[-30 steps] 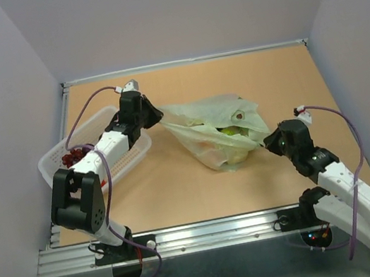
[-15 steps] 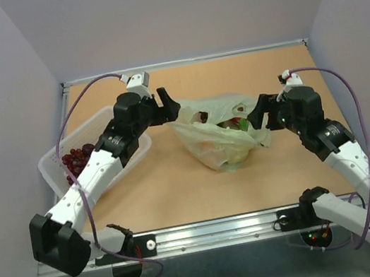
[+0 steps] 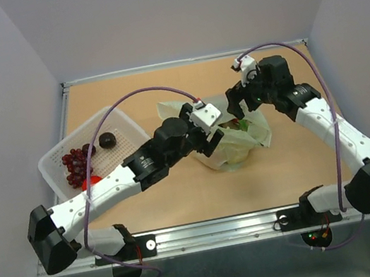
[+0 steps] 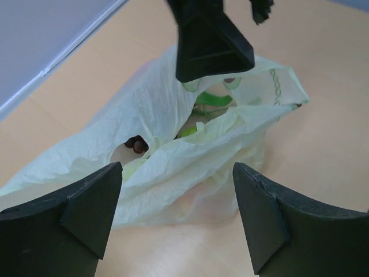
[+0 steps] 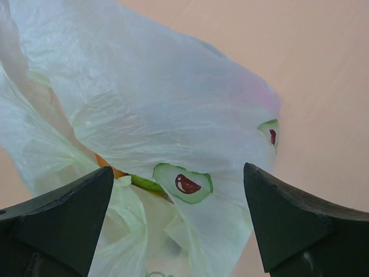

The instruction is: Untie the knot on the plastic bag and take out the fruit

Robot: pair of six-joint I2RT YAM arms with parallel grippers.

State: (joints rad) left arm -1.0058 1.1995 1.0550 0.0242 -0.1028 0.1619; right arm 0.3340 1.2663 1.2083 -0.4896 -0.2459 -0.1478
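Plastic bag [image 3: 234,151], long axis roughly left-right, mouth upward; left end effector [image 4: 176,179] and right end effector [image 5: 177,173] wide open, empty.

The plastic bag [image 5: 173,98] is translucent pale green, printed with green-rimmed ovals around dark red marks. The counter [image 3: 202,193] is tan, the basket [image 3: 120,130] white.
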